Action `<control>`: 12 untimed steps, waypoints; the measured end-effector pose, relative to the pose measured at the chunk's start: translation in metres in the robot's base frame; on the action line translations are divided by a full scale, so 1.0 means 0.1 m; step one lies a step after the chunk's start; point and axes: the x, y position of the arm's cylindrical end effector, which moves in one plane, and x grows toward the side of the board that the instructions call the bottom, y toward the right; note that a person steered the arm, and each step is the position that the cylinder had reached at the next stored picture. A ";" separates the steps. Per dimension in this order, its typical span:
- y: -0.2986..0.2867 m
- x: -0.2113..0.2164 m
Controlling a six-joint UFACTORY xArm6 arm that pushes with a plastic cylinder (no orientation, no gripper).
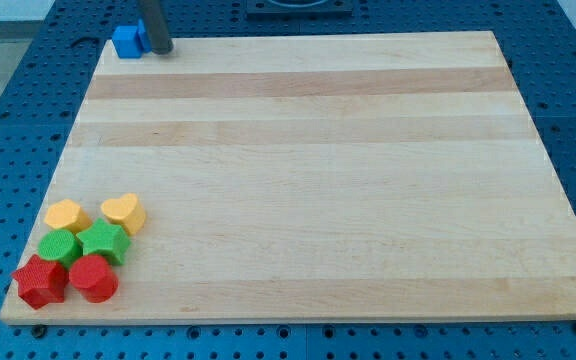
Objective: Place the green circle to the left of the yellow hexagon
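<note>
Sitting far left beside blue block [126, 41], tip [161, 49], no gripper to judge, well apart from green circle [58, 246], just near of yellow hexagon [67, 214], unmoved.

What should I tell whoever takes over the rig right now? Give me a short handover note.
My tip is at the board's top left corner, touching or just beside the blue block, far from the cluster.
Green circle sits directly below the yellow hexagon, bottom left, packed among the yellow heart, green star and two red blocks.
Done: nothing visible.
Left: push the circle to the hexagon's left.
</note>
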 end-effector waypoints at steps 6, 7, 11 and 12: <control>1.42 3.99; 1.38 4.01; -0.21 4.00; -0.48 3.90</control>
